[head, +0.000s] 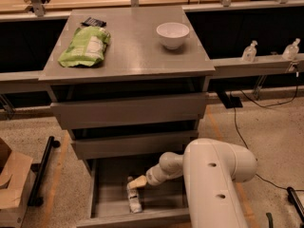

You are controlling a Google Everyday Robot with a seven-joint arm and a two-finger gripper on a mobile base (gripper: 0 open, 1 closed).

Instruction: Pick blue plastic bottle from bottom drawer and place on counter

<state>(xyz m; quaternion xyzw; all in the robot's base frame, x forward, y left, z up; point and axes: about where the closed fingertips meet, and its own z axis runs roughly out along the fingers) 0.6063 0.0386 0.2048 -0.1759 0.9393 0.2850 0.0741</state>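
Grey bottom drawer (107, 194) holds the blue plastic bottle (134, 202) — gripper (137, 181) at its far end, grasp impossible to tell; next, secure and lift.

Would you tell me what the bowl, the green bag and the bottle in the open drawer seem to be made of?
The bowl looks like glazed white ceramic, smooth with a sheen, though plastic is possible. The green bag seems thin plastic film, crinkled and glossy. The blue plastic bottle looks clear plastic with a white label. The tool is over it, inside the bottom drawer.
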